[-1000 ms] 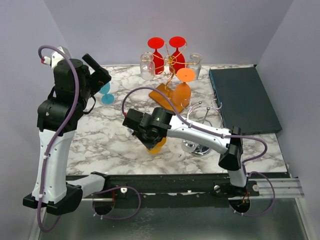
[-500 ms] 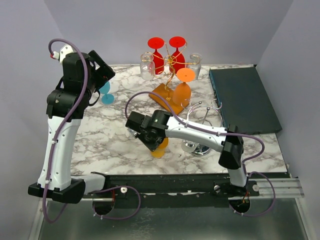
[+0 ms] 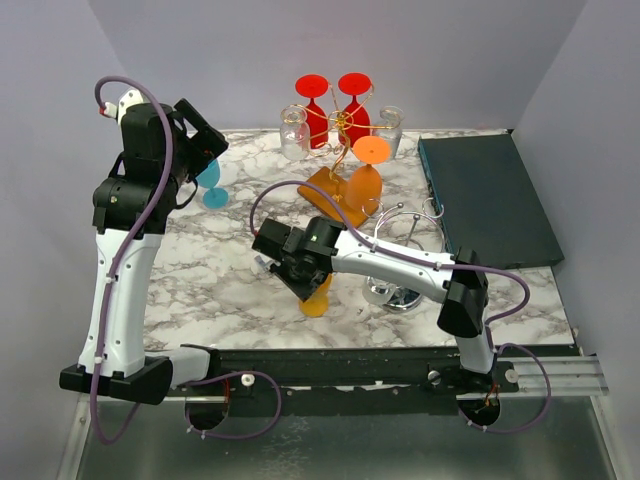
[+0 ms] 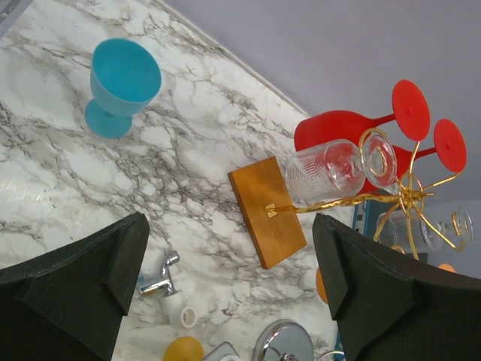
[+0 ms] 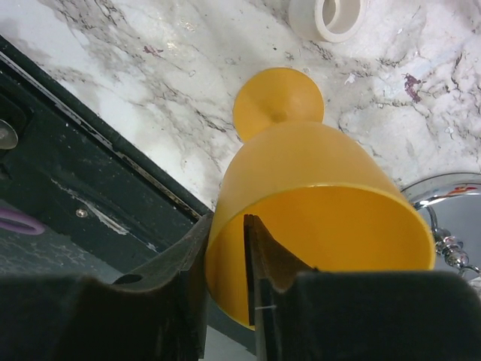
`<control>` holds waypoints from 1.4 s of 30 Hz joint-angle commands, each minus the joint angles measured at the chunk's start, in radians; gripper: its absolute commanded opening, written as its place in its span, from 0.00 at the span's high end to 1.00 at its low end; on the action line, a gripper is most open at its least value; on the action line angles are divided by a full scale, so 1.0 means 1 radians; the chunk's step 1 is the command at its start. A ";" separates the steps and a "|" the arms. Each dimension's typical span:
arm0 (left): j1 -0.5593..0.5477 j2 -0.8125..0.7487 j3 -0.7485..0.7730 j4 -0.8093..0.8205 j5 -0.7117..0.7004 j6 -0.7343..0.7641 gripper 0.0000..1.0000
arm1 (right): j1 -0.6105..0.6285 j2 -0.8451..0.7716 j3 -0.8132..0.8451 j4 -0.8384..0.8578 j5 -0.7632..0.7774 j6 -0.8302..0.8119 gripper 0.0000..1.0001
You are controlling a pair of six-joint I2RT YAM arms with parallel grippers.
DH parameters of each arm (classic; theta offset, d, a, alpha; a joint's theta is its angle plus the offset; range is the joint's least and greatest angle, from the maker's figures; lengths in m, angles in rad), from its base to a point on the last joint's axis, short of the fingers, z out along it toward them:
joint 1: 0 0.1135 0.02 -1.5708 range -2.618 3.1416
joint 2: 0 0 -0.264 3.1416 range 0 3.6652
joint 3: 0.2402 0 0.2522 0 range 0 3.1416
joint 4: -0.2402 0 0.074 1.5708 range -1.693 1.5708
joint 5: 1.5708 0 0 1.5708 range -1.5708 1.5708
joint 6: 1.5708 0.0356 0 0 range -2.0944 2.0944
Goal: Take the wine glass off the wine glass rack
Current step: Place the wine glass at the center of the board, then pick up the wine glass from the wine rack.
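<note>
A gold wire wine glass rack on a wooden base stands at the back of the table. It holds two red glasses, two clear glasses and an orange glass. My right gripper is opening at the rim of another orange wine glass, one finger inside the bowl and one outside; its foot is at the marble near the front edge. My left gripper is open and empty, raised above the table's left side.
A blue goblet stands at the back left. A chrome stand sits right of the front orange glass, a dark box at the far right. A chrome tap piece and a white ring lie near the middle.
My right gripper has lowered the orange glass slightly toward the table's front. The left arm sank slightly and swung back from a second ago, then held still.
</note>
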State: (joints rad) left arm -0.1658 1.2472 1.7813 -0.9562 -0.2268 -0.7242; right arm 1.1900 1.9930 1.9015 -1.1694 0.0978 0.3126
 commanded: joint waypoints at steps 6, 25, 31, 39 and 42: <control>0.015 0.000 -0.019 0.034 0.049 0.008 0.01 | -0.002 -0.022 0.097 -0.027 -0.018 -0.009 0.57; 0.020 0.008 -0.030 0.054 0.103 -0.004 0.01 | -0.007 -0.124 0.224 -0.099 -0.012 0.002 0.34; 0.020 0.019 -0.029 0.061 0.133 -0.012 0.01 | -0.065 -0.150 0.351 -0.089 0.046 0.011 0.30; 0.019 0.040 -0.026 0.065 0.184 -0.016 0.01 | -0.292 -0.170 0.597 0.016 -0.063 -0.010 0.29; 0.020 0.049 -0.024 0.068 0.207 -0.021 0.01 | -0.392 -0.239 0.539 0.126 -0.112 0.007 0.28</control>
State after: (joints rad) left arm -0.1516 1.2869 1.7554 -0.9127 -0.0776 -0.7383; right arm 0.8879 1.8462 2.4592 -1.1702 0.0677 0.3130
